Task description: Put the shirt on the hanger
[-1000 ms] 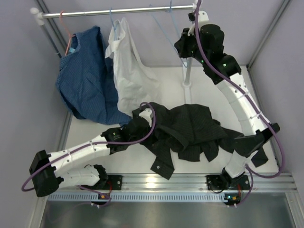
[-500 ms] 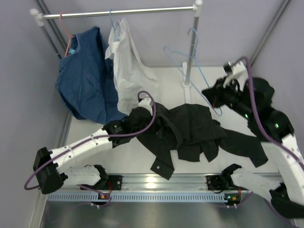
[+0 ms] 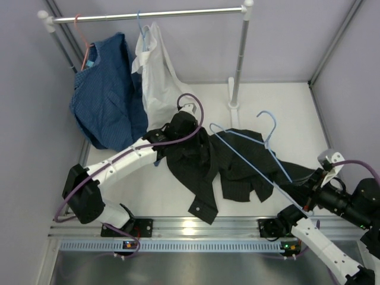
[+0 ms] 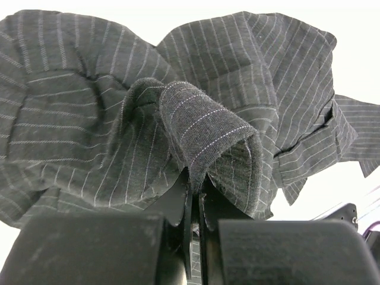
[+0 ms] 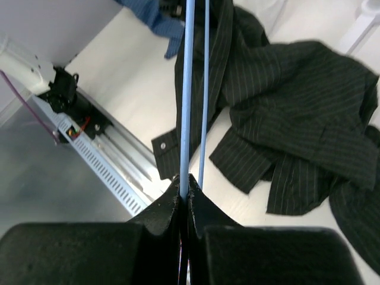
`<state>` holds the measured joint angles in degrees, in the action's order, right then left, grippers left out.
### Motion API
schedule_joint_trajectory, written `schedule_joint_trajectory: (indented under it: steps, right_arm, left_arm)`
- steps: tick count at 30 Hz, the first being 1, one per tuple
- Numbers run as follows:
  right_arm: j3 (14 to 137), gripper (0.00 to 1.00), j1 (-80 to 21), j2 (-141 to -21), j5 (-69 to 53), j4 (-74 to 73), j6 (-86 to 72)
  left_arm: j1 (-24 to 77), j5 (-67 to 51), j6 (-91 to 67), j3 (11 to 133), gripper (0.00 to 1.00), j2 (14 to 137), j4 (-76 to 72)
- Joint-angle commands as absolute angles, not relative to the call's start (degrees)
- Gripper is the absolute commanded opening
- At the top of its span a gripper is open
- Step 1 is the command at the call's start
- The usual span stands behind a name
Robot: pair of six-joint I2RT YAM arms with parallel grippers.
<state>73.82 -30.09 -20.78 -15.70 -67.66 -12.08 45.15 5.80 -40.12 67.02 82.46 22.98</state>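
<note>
The black pinstriped shirt (image 3: 237,166) lies crumpled on the table's middle. My left gripper (image 3: 181,132) is shut on a fold of it at its far left edge; the left wrist view shows the fold (image 4: 205,127) pinched between the jaws (image 4: 195,185). My right gripper (image 3: 310,205) is at the near right, shut on one end of the light-blue wire hanger (image 3: 244,156). The hanger reaches across above the shirt, hook pointing to the back. In the right wrist view the hanger's wire (image 5: 186,89) runs straight out from the shut jaws (image 5: 184,181) over the shirt (image 5: 297,101).
A clothes rack stands at the back: rod (image 3: 148,13) and upright post (image 3: 238,65). On it hang a blue shirt (image 3: 104,101) on a pink hanger (image 3: 83,41) and a white shirt (image 3: 160,83). A metal rail (image 3: 196,228) runs along the near edge.
My right arm swung from the rack down to the near right, bringing the hanger off the rod and over the shirt. My left gripper moved away from the near edge with the shirt fold.
</note>
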Motion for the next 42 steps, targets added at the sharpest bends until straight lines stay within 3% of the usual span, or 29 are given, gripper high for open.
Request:
schedule_joint_trajectory:
  steps: [1,13,21,32,42]
  right_arm:
    - [70.5,0.00,-28.9,-19.8,-19.1,-75.1,-13.5]
    - [61.6,0.00,-27.6,-18.6,-21.6,-68.7,-13.7]
    - [63.0,0.00,-27.6,-22.7,-13.1,-67.1,-12.2]
    - [67.7,0.00,-27.6,-24.2,-11.2,-69.1,-10.0]
    - [65.8,0.00,-27.6,-25.1,-15.9,-63.9,-11.7]
  left_arm:
    - [45.0,3.3,-39.4,70.9,0.00,83.8,21.8]
    - [45.0,-2.2,-39.1,70.5,0.00,84.5,21.4]
    - [45.0,-2.6,-34.6,67.0,0.00,80.7,21.6]
    - [45.0,-2.3,-27.3,70.6,0.00,80.9,29.4]
    - [45.2,-13.8,-26.8,71.1,0.00,80.7,29.6]
